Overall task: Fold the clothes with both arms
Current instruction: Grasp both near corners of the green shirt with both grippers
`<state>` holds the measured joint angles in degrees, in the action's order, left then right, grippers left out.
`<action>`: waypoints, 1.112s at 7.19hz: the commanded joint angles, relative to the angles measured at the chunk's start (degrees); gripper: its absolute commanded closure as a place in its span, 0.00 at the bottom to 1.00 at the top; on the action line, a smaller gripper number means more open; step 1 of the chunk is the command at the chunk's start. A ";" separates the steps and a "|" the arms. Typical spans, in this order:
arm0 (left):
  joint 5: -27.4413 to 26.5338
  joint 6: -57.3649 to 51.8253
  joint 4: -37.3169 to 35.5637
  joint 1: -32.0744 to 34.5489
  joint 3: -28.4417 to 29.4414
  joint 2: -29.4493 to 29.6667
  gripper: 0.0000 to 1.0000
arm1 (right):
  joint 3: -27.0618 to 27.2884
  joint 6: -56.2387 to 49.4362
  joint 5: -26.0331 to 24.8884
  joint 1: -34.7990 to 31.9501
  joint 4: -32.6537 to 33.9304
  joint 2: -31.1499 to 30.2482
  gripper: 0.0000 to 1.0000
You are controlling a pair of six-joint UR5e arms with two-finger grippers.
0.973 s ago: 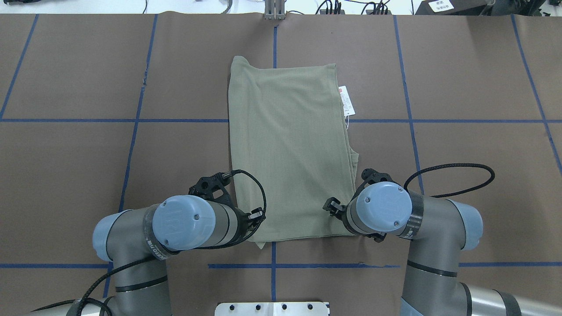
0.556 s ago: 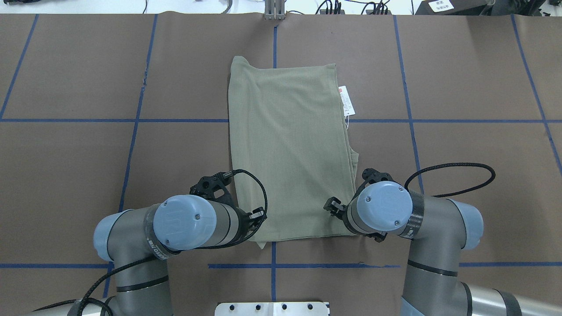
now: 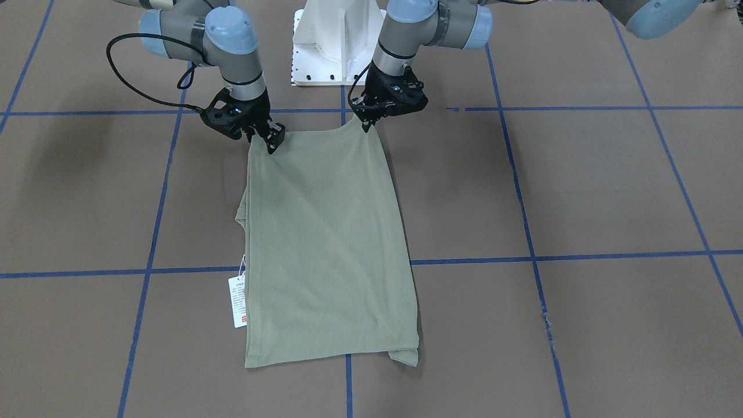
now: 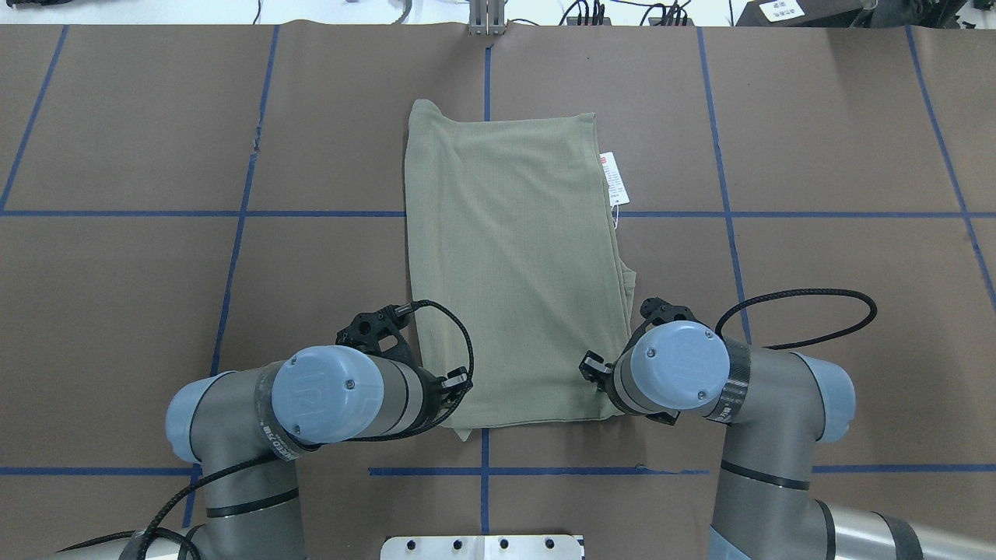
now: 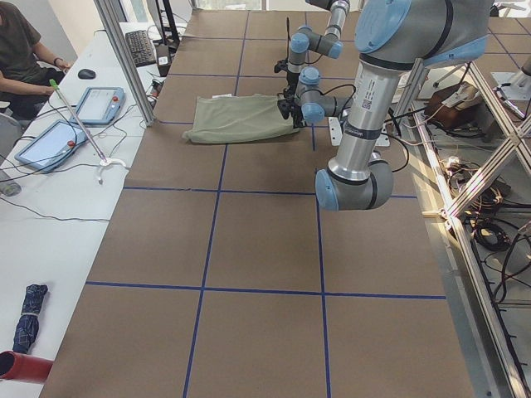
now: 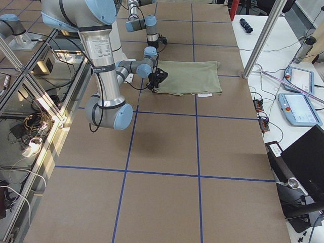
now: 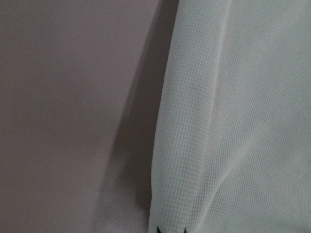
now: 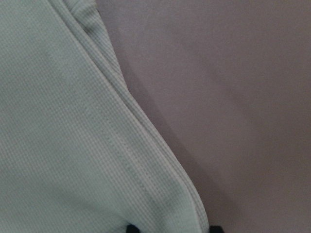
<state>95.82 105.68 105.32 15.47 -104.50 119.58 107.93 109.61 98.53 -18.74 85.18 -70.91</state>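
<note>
Your shirt [image 4: 513, 264] lies mid-counter as a long narrow panel with the sleeves apparently folded in. What looks left is the crosswise fold, near hem carried to the far edge. The left end effector [image 3: 367, 125] looks pinched on the near left corner, while the right end effector [image 3: 273, 142] stands spread astride the near right corner. Mind the tag [image 4: 615, 177] poking out along the right edge; the counter [image 4: 817, 311] shows bare brown all round, giving room for the carry-over.

Brown table mat [image 4: 117, 117] gridded with blue tape [image 4: 156, 214], white side desk [image 5: 50, 249] with tablets [image 5: 98, 104], seated operator [image 5: 17, 50], aluminium posts [image 5: 126, 58].
</note>
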 commanded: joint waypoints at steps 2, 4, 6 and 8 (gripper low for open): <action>0.07 0.05 -0.03 0.00 0.00 0.04 1.00 | 0.00 -0.18 2.00 -1.55 -0.02 0.68 1.00; 0.07 0.05 -0.03 0.00 -0.18 0.04 1.00 | 0.35 -0.10 3.24 -2.71 -0.02 1.39 1.00; 0.16 -0.12 -0.64 0.09 -2.62 -1.01 1.00 | 4.11 0.26 3.33 -3.06 0.24 0.78 1.00; 0.07 -1.53 -4.65 -0.52 -10.16 -3.73 1.00 | 8.06 0.34 7.01 -3.06 0.42 0.34 1.00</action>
<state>95.92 104.69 103.43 15.42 -110.11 117.37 113.36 109.86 103.87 -21.75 85.47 -70.28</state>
